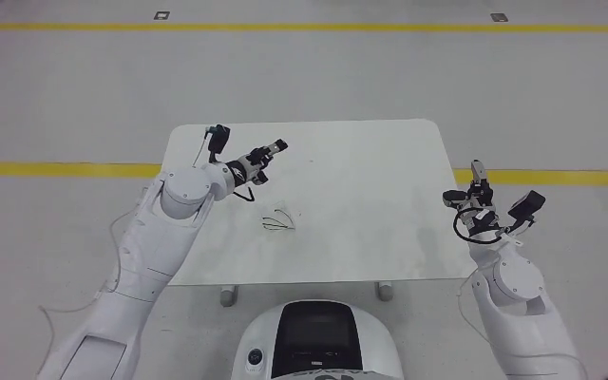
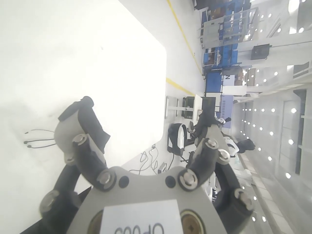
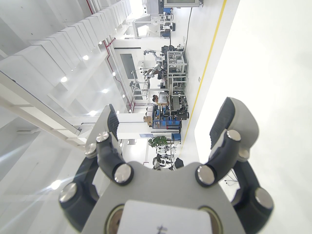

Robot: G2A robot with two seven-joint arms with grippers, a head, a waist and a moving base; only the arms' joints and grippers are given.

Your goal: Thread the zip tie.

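Observation:
A small bundle of thin black zip ties [image 1: 278,222] lies loose on the white table [image 1: 380,180], left of centre toward the front. My left gripper [image 1: 274,149] hovers over the table behind the ties, well apart from them. In the left wrist view this gripper [image 2: 146,113] is open and holds nothing, and the zip ties [image 2: 39,138] show beyond one finger [image 2: 80,125]. My right gripper [image 1: 467,186] hangs off the table's right edge. In its own view the right gripper [image 3: 169,108] stands open and empty, far from the ties.
The tabletop [image 2: 73,49] carries nothing besides the ties. Its rounded right edge [image 3: 243,49] runs beside the right gripper. Grey floor with yellow lines [image 1: 304,27] surrounds the table.

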